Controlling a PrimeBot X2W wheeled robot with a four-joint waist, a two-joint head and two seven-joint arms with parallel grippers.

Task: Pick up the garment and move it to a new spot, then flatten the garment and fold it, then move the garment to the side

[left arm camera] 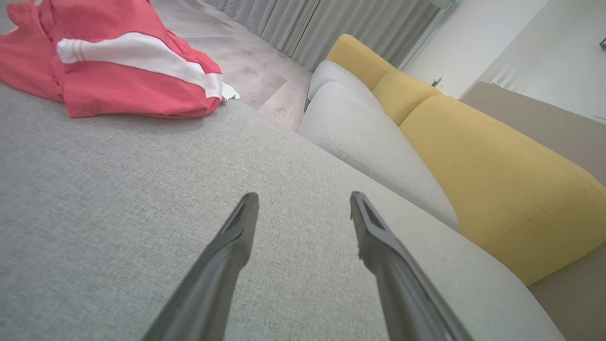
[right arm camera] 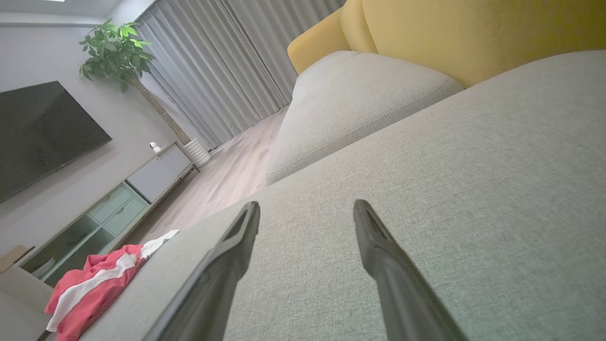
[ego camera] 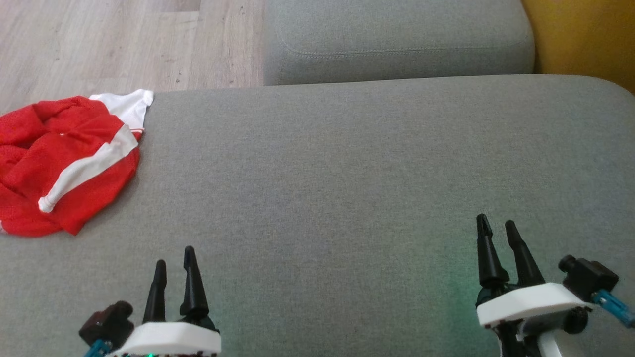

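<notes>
A red garment with white stripes (ego camera: pixel 64 163) lies crumpled at the far left edge of the grey sofa cushion (ego camera: pixel 347 173). It sits at the top left in the left wrist view (left arm camera: pixel 118 61) and at the bottom left in the right wrist view (right arm camera: pixel 92 284). My left gripper (ego camera: pixel 174 258) hovers open over the cushion, to the lower right of the garment and apart from it. My right gripper (ego camera: pixel 497 224) stands open at the lower right, far from the garment. Nothing is between either pair of fingers.
A second grey seat cushion (ego camera: pixel 397 39) lies beyond the near one, with a yellow backrest (ego camera: pixel 585 39) at the right. Wooden floor (ego camera: pixel 124 44) lies past the cushion's far left edge. A TV cabinet (right arm camera: pixel 113 203) and a potted plant (right arm camera: pixel 118 52) stand across the room.
</notes>
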